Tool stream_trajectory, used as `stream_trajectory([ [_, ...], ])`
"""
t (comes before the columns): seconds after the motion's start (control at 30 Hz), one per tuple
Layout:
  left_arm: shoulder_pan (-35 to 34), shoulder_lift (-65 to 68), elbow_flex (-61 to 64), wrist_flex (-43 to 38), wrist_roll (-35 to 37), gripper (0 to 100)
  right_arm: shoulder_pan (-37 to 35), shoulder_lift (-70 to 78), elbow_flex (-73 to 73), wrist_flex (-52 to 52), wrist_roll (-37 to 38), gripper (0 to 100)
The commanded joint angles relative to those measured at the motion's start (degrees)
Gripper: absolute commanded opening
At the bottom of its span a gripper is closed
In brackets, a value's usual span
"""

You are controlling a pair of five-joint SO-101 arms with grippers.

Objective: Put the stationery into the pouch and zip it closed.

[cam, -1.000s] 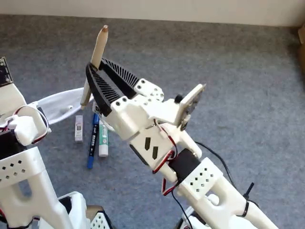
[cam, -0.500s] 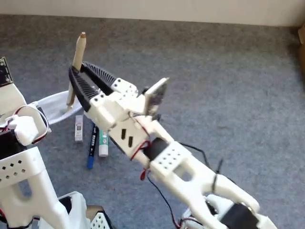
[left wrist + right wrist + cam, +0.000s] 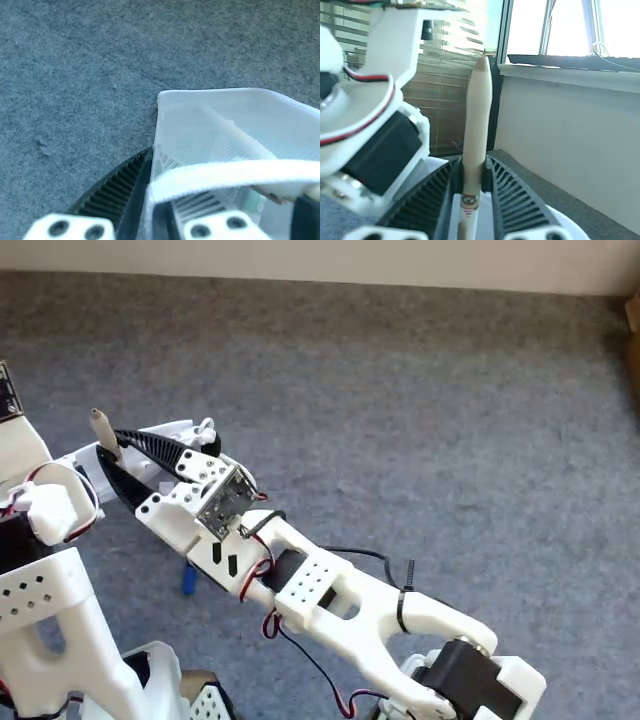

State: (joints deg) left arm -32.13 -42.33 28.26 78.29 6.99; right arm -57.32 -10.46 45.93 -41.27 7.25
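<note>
Right gripper is clamped tight on the pen, pointed end up, over the pouch at the carpet's left. Left gripper sits at the pouch's rim, though whether it is gripping I cannot tell.

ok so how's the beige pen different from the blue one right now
The beige pen is clamped in the right gripper, lifted and pointing up near the pouch; the blue pen lies loose and flat on the carpet. The beige pen shows most of its length, while the blue pen is mostly hidden under the arm. Both are slim writing tools.
</note>
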Motion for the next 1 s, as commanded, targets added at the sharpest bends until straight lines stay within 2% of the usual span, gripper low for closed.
stream_trajectory([
  [0.0, -0.7, 1.1, 0.6, -0.7, 0.4, 1, -1.6, 0.3, -0.5, -0.6, 1.1, 2.0],
  [0.17, -0.7, 1.1, 0.6, -0.7, 0.4, 1, -1.7, -1.7, 0.2, -0.2, 0.8, 17.5],
  [0.37, -0.5, 1.1, 0.6, -0.7, 0.4, 1, -1.7, -12.7, 2.7, 9.3, 0.5, 18.0],
  [0.43, -0.5, 1.1, 0.6, -0.7, 0.4, 1, -1.4, -17.8, 2.5, 14.2, -2.9, 18.0],
  [0.57, -0.6, 1.1, 0.7, -0.7, 0.4, 1, 1.1, -28.1, 0.9, 29.8, -10.0, 18.0],
  [0.73, -0.7, 1.1, 0.7, -0.7, 0.5, 1, 5.8, -36.1, -11.1, 52.6, -14.3, 18.0],
  [0.87, -0.7, 1.1, 0.6, -0.7, 0.6, 1, 9.9, -37.2, -24.1, 71.1, -16.3, 18.0],
  [0.97, -0.7, 1.1, 0.3, -0.7, 0.7, 1, 12.3, -35.2, -31.8, 79.2, -16.2, 18.0],
])
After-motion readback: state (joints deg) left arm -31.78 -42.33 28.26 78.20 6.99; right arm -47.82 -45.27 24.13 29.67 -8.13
